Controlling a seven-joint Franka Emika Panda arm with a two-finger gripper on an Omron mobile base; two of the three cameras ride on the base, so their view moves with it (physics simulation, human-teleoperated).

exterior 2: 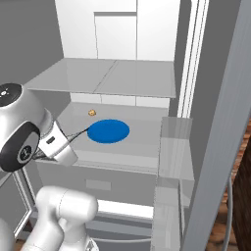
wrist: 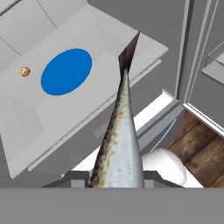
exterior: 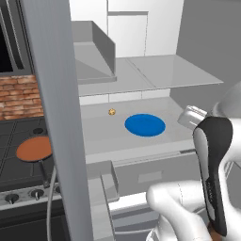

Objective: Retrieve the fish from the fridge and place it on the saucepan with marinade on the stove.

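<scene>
My gripper (wrist: 116, 177) is shut on the fish (wrist: 120, 131), a slim grey-silver body whose dark tail points away from the hand. The hand (exterior: 190, 117) hangs in front of the open fridge (exterior: 155, 70), right of the middle shelf and out past its front edge. In the right base view the hand (exterior 2: 61, 147) is at the shelf's left front corner. The saucepan (exterior: 34, 148), filled with a reddish-brown disc of marinade, sits on the stove (exterior: 14, 164) at the far left, beyond the fridge door.
A blue round plate (exterior: 145, 125) and a tiny yellow-orange lump (exterior: 112, 112) lie on the fridge shelf (exterior: 103, 136). The open grey fridge door (exterior: 54, 117) stands between the fridge and the stove. A second door with bins (exterior 2: 176, 157) stands open on the right. Wooden floor (wrist: 197, 144) lies below.
</scene>
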